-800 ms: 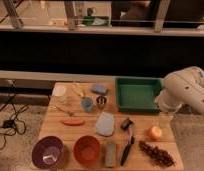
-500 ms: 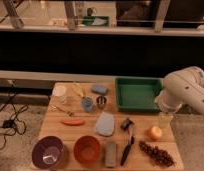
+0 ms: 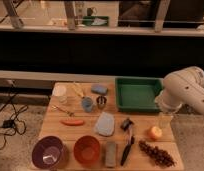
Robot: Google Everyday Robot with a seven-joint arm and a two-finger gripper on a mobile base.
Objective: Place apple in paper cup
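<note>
The apple (image 3: 155,132), a small round orange-yellow fruit, lies on the wooden table (image 3: 55,127) near its right edge. The paper cup (image 3: 59,91), pale and whitish, stands at the table's far left corner. My white arm comes in from the right, and the gripper (image 3: 164,119) hangs pointing down just above and right of the apple, apart from it. It is open with nothing in it.
A green tray (image 3: 137,93) sits at the back right. A blue-grey cup (image 3: 87,104), a small dark metal cup (image 3: 101,101), a blue sponge (image 3: 99,89) and a carrot-like piece (image 3: 72,121) fill the middle. Purple bowl (image 3: 47,151), orange-red bowl (image 3: 87,149), black brush (image 3: 127,141) and dark cluster (image 3: 156,153) line the front.
</note>
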